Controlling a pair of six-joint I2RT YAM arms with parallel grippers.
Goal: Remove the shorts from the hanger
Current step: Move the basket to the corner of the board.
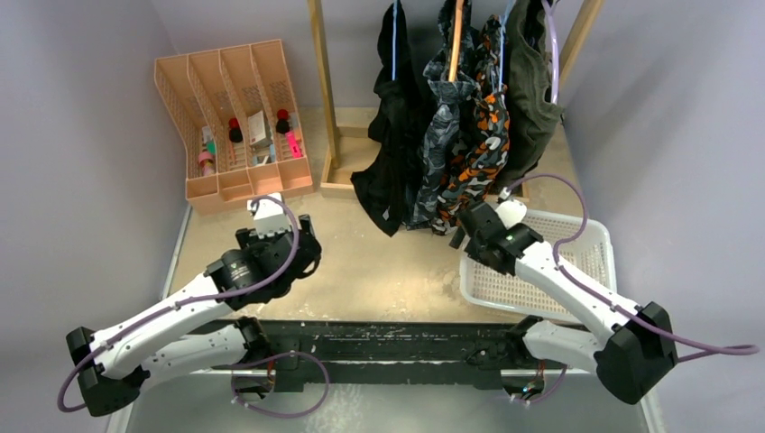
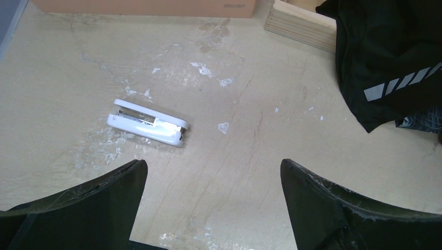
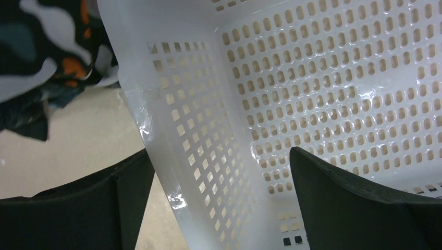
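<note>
The right claw (image 3: pixel 219 161) is spread wide and holds nothing. Its fingers (image 3: pixel 359 208) straddle a wall of the basket (image 3: pixel 323 78), one inside and one outside; I cannot tell whether they touch it. That arm stretches forward from its base and leans left across the basket, so the claw sits just in front of the rack (image 1: pixel 323 81), under the camo shorts (image 1: pixel 487 135).

The left claw (image 2: pixel 211 172) is also wide and empty, tilted down over the table (image 2: pixel 260 130) front-left of the rack, with a white stapler (image 2: pixel 147 122) lying just ahead of it. Its arm is folded low, with the forearm angled up towards the rack.

All four shorts hang on the rack: black shorts (image 1: pixel 392 135), patterned shorts (image 1: pixel 448 117), the camo pair, then olive shorts (image 1: pixel 528 90). The black pair bears slanted grey stripes but no words. Left of the rack, the organiser (image 1: pixel 230 117) has lettering on its edge that is too small to read.
</note>
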